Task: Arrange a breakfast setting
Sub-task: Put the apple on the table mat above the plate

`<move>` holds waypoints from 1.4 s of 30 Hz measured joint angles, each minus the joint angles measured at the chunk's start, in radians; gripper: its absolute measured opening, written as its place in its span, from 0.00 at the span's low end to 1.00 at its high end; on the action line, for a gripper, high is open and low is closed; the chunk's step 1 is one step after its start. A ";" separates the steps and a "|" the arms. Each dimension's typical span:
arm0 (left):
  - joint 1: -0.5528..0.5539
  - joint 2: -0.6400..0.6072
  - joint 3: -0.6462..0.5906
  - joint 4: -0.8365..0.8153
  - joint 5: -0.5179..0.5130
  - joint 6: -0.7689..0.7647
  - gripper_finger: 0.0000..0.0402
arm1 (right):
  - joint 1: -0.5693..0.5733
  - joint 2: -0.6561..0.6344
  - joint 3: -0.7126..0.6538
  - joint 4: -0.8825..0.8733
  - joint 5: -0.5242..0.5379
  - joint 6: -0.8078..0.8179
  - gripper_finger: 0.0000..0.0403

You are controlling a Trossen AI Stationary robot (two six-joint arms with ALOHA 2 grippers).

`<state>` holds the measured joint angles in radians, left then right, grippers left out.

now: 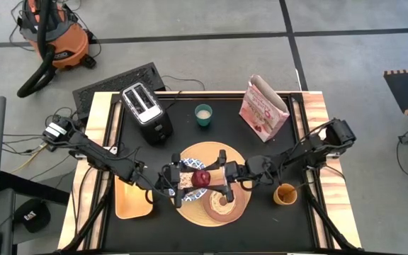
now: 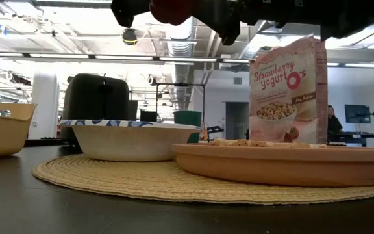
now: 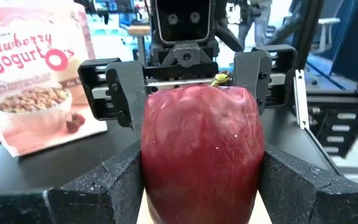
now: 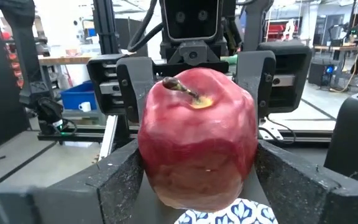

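Note:
A dark red apple hangs above the large round tan board, between my two grippers. My left gripper comes from the left and my right gripper from the right; both are shut on the apple. Below it stands the blue-and-white bowl, and beside that the pink plate with the pale bagel. The orange cup stands right of the board. The gold spoon does not show. My left gripper pinches the apple's two sides between its fingers. The fingers lie level and come from the table's left. The apple is lifted clear above the bowl, its stem up. My right gripper pinches the apple's two sides between its fingers. The fingers lie level and come from the table's right, opposite the left gripper's. The apple is clear of the bowl rim below.
A black-and-silver toaster stands at the far left, a teal cup at the far middle and a pink cereal bag at the far right. A yellow tray lies left of the board.

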<state>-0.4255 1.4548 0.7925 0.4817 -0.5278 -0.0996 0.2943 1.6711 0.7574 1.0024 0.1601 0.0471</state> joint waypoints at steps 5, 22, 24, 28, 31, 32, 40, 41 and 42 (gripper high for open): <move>-0.002 0.003 0.000 0.006 0.000 0.001 0.61 | 0.000 -0.028 0.002 -0.055 0.000 -0.002 0.78; 0.000 0.004 0.000 -0.003 -0.024 -0.041 0.70 | -0.003 -0.032 0.005 -0.102 -0.005 -0.019 0.69; 0.000 0.001 0.000 -0.011 -0.025 -0.062 0.74 | -0.003 -0.034 0.006 -0.114 -0.005 -0.027 0.69; -0.005 -0.027 0.000 -0.043 -0.032 -0.074 0.81 | -0.003 -0.083 0.009 -0.232 0.032 -0.027 0.69; -0.013 -0.051 0.003 -0.092 -0.054 -0.087 0.82 | -0.003 -0.138 0.006 -0.371 0.084 -0.026 0.69; -0.018 -0.057 0.002 -0.117 -0.064 -0.095 0.82 | -0.003 -0.160 0.006 -0.413 0.098 -0.026 0.69; -0.033 -0.048 0.002 -0.197 -0.124 -0.135 0.82 | -0.004 -0.328 0.006 -0.817 0.230 0.026 0.69; -0.033 -0.043 0.002 -0.204 -0.124 -0.139 0.82 | -0.008 -0.337 0.006 -0.848 0.240 0.031 0.69; -0.033 -0.036 0.002 -0.210 -0.124 -0.141 0.82 | -0.011 -0.339 0.006 -0.877 0.243 0.037 0.69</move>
<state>-0.4583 1.4184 0.7942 0.2714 -0.6516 -0.2409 0.2829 1.3320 0.7635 0.1251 0.4035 0.0845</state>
